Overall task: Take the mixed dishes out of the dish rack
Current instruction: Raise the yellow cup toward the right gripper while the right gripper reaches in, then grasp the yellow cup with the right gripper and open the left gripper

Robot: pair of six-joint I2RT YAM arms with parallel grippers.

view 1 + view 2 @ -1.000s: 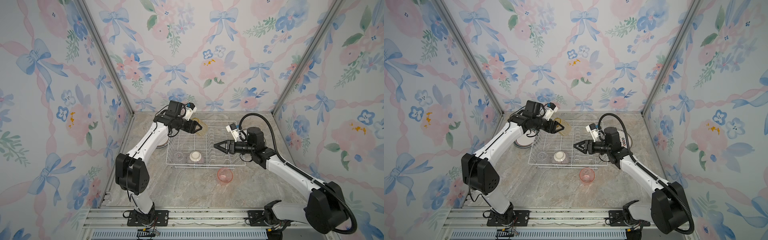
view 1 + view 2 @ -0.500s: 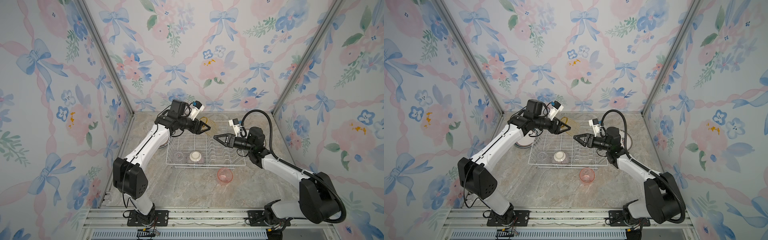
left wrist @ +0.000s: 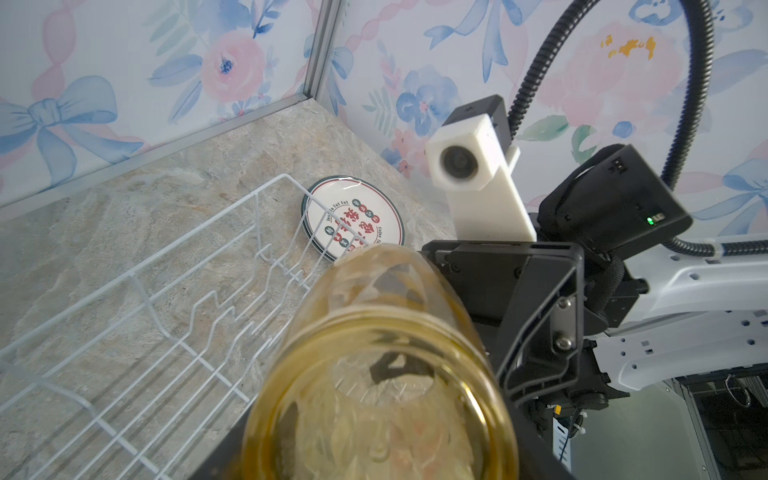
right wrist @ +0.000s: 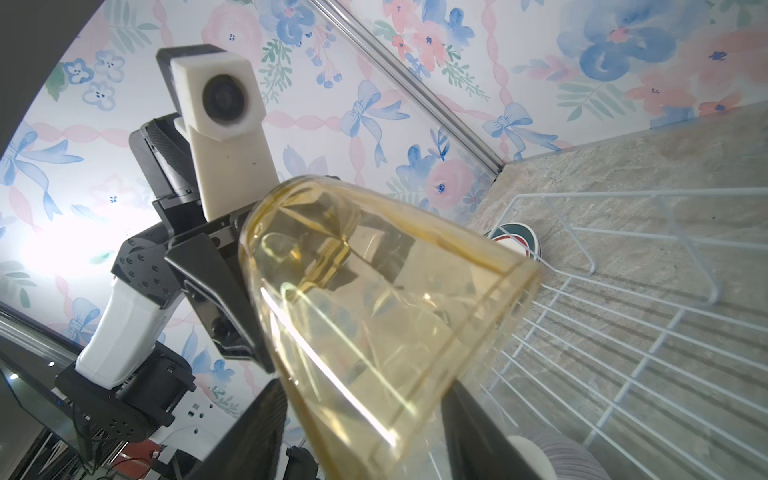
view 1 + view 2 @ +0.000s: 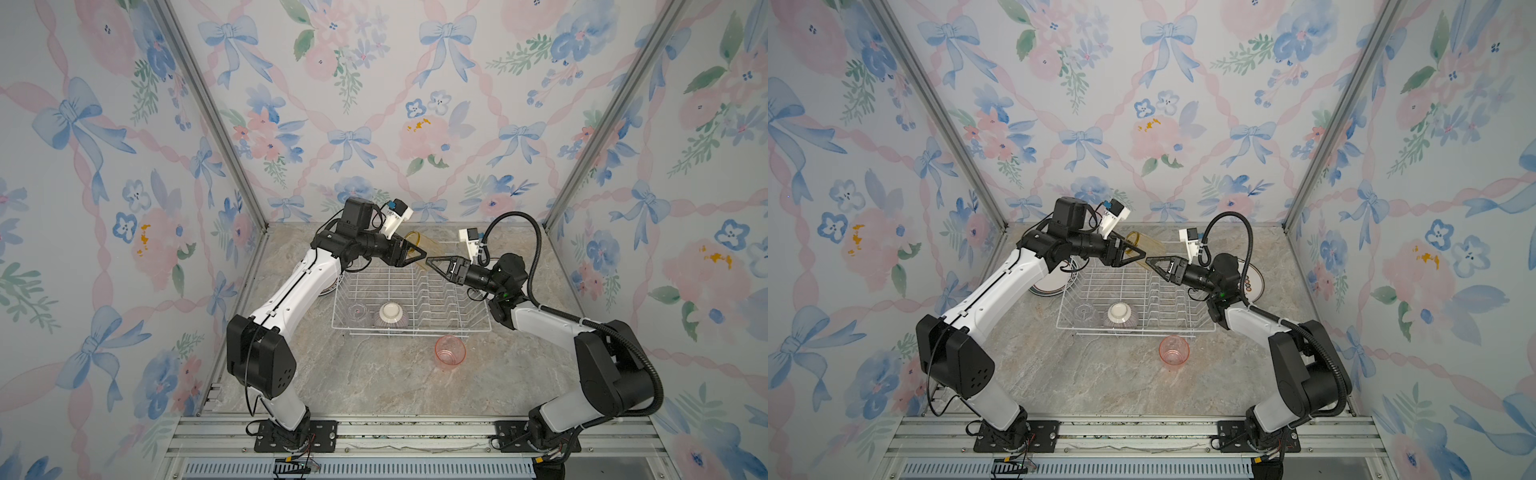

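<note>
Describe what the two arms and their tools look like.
Both arms: white shells, black joints. The left tool and right tool have black triangular open-frame fingers, each with a white camera block. A black ribbed hose loops over the right arm.

A: In both top views your left arm lies over the left plates (image 5: 1059, 286) by the counter's left edge. You cannot count that stack.

B: The right plates (image 5: 1256, 282) near the right edge show you most of a printed face in your left wrist picture.

A: Your left wrist picture cuts the yellow tumbler (image 3: 382, 374) at its edge, so the jaws of the left gripper (image 5: 422, 254) are mostly out of frame.

B: In your right wrist picture, the jaws of the right gripper (image 5: 432, 261) run off the edge on either side of that tumbler. You cannot tell whether they touch it.

A: The clear tumbler (image 5: 358, 312) in the dish rack (image 5: 440, 299) is too faint for you to tell whether it stands upright.
</note>
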